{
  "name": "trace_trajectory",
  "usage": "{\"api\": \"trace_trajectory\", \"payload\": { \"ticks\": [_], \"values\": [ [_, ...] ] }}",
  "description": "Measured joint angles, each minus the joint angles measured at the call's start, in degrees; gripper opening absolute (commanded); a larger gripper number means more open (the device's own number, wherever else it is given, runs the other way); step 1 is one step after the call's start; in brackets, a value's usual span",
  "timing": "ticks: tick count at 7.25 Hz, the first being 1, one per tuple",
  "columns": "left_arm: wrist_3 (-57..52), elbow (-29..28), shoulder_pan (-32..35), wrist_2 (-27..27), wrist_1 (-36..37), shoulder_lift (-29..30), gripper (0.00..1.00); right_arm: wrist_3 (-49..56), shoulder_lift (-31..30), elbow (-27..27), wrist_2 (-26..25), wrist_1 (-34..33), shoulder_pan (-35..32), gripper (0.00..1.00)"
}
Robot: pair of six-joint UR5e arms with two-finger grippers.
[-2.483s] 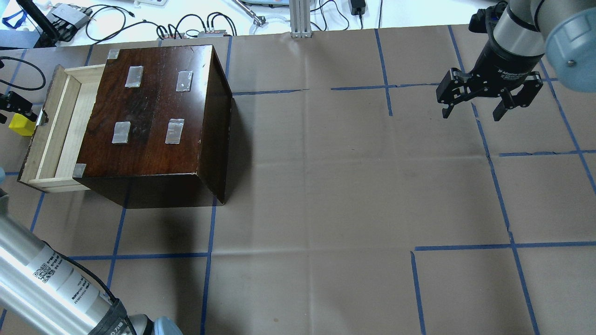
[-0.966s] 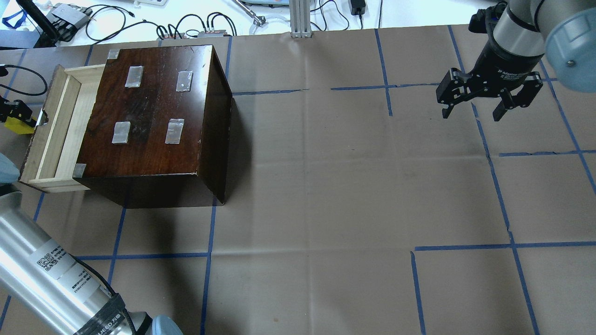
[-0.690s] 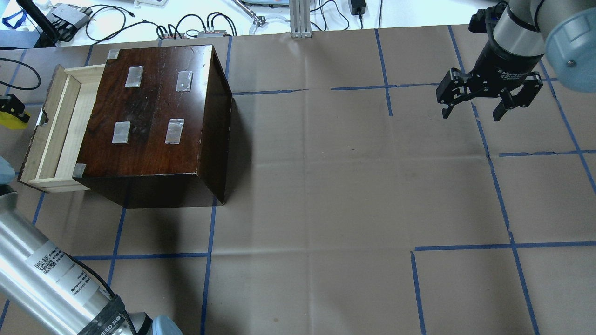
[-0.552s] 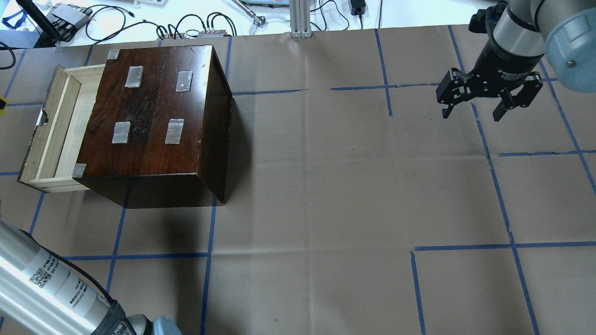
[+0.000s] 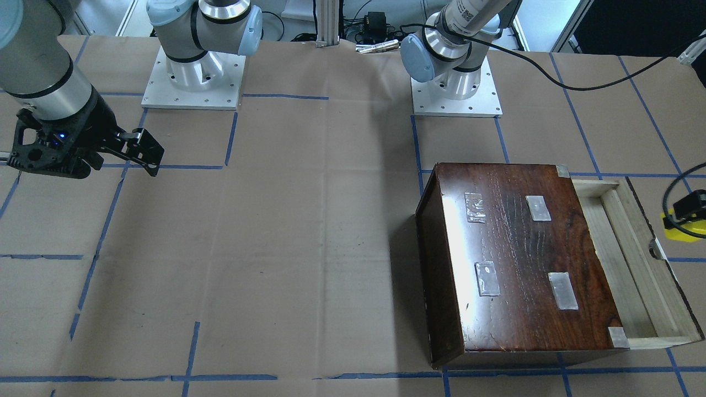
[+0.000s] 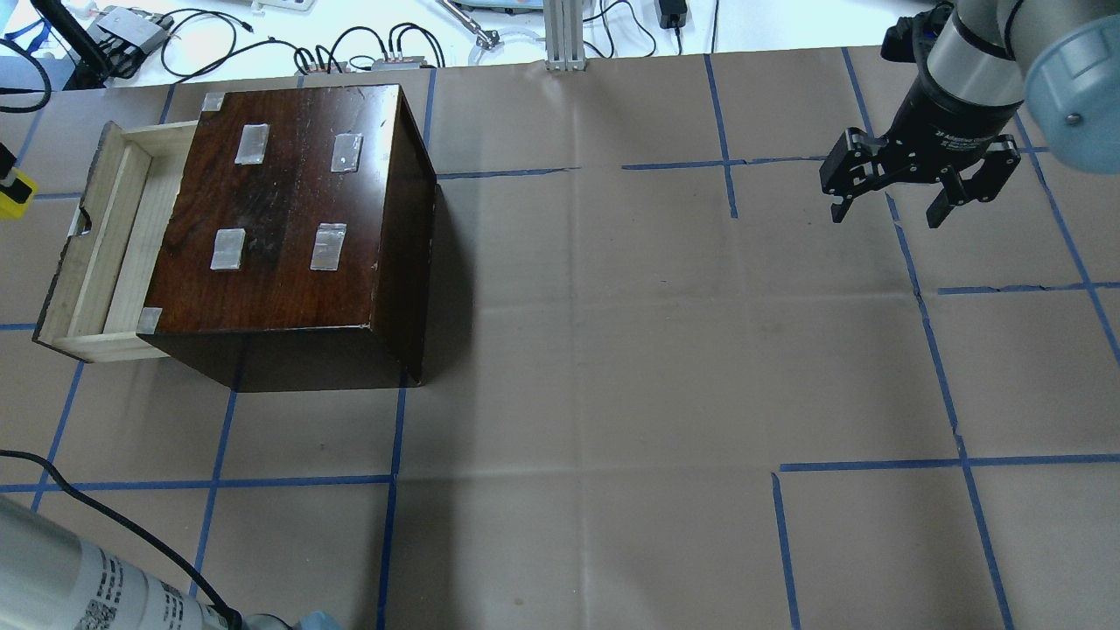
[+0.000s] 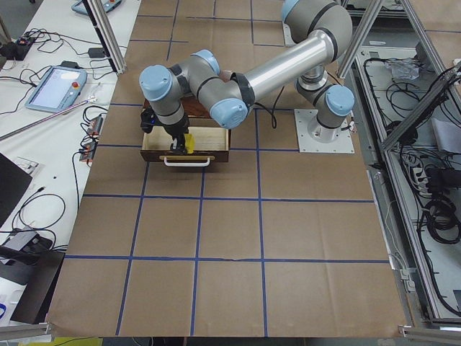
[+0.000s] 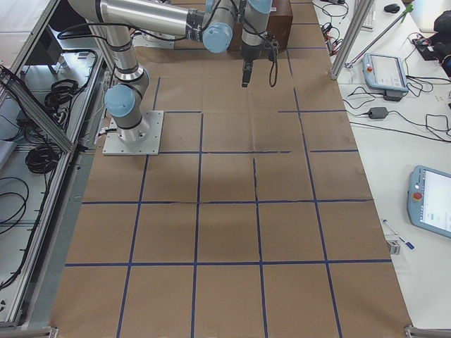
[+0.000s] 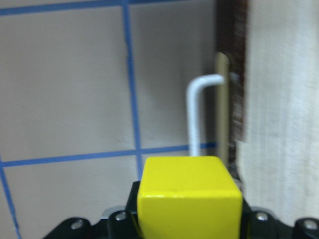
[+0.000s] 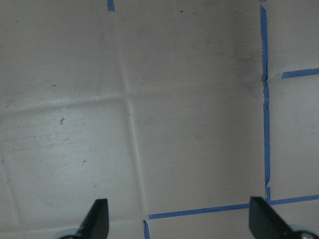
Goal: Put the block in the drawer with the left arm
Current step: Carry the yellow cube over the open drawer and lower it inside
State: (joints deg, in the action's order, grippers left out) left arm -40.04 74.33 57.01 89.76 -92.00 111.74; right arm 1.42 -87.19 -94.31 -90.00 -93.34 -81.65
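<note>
Left end effector [image 9: 188, 220] around yellow block [image 9: 189, 189]

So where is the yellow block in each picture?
Front-facing: block at right edge, beyond the drawer front.
Overhead: block at far left edge.
Exterior left: block upper left, at drawer front.
Exterior right: not visible.
Left wrist: block bottom centre, close up.
Right wrist: not in it.
Shared landmark: the pale wooden drawer.

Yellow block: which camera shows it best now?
Left wrist-mounted: the yellow block fills the lower centre, close up. Front-facing shows it partly hidden at the right edge, overhead only a sliver at the left edge, exterior left a tiny speck. The other two show nothing of it.
</note>
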Motion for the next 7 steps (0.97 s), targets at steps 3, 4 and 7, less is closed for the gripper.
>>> {"api": "trace_trajectory", "payload": {
  "ticks": [3, 4, 7],
  "values": [
    [3.27, 8.07, 4.31, 0.15, 7.78, -0.44, 0.04, -0.01, 0.0, 0.02, 0.0, 0.0, 0.0, 1.0],
    [3.71, 9.24, 4.57, 0.13, 8.43, 0.01, 0.04, -0.01, 0.01, 0.03, 0.0, 0.0, 0.0, 1.0],
    [3.99, 10.06, 4.69, 0.01, 8.78, 1.93, 0.17, 0.06, 0.01, 0.03, 0.0, 0.0, 0.0, 1.0]
  ]
}}
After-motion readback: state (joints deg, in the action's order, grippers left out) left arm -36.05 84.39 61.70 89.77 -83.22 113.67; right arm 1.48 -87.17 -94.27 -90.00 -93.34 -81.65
